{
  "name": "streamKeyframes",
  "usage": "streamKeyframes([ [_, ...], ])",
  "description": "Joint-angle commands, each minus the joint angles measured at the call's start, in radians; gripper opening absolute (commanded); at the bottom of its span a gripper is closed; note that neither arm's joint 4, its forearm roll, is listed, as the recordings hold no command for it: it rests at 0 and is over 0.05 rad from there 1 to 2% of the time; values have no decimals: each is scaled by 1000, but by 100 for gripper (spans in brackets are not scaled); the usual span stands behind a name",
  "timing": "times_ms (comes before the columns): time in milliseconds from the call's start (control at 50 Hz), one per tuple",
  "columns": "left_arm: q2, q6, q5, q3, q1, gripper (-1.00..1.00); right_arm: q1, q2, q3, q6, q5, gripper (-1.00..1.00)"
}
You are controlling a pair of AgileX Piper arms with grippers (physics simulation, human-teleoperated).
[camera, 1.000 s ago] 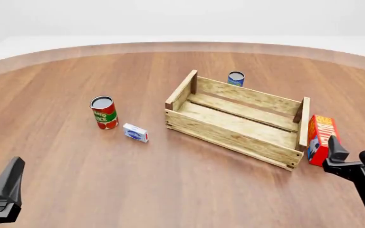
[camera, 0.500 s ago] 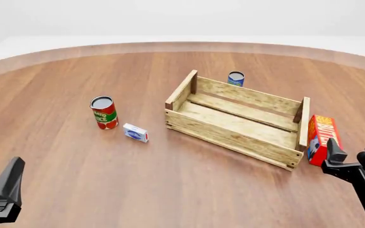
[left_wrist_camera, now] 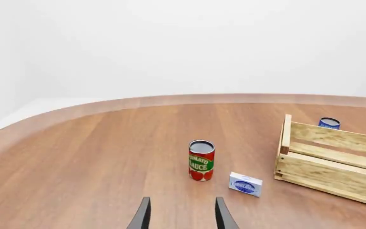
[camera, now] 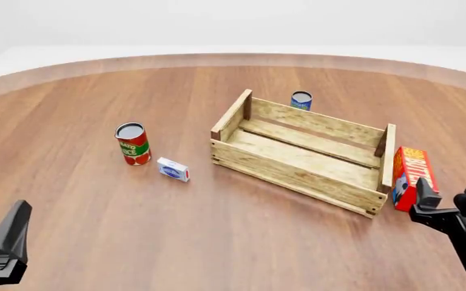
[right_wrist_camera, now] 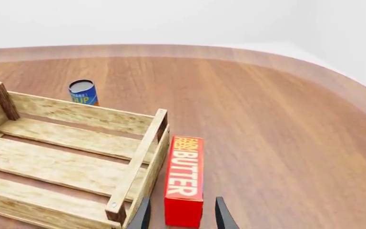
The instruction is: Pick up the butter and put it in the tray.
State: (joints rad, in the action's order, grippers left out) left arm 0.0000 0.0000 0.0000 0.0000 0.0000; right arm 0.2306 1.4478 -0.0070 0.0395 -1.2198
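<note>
Butter (camera: 412, 176) lies on the wooden surface (camera: 216, 242), outside the tray (camera: 304, 151), just beside its right end board. Right claw (camera: 446, 205) sits just on the near side of the butter, jaws apart w/ nothing between them, not touching it. Left claw (left_wrist_camera: 180, 217) is well left of the tray, also parted, empty. Tomato can (camera: 133, 143) & small white-blue box (camera: 173, 170) stand left of the tray; blue can (camera: 301, 100) behind it.

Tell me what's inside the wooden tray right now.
Nothing: the tray shows only bare floor slats in the front and right wrist views. The butter stands outside, against its right end board. The strip just behind the near wall is hidden.
</note>
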Motion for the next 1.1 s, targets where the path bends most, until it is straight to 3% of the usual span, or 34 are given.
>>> streamKeyframes([
  [20, 0, 0, 0, 0, 0, 100, 1, 30, -19, -1, 0, 100],
  [1100, 0, 0, 0, 0, 0, 100, 11, 174, -106, -12, 0, 100],
])
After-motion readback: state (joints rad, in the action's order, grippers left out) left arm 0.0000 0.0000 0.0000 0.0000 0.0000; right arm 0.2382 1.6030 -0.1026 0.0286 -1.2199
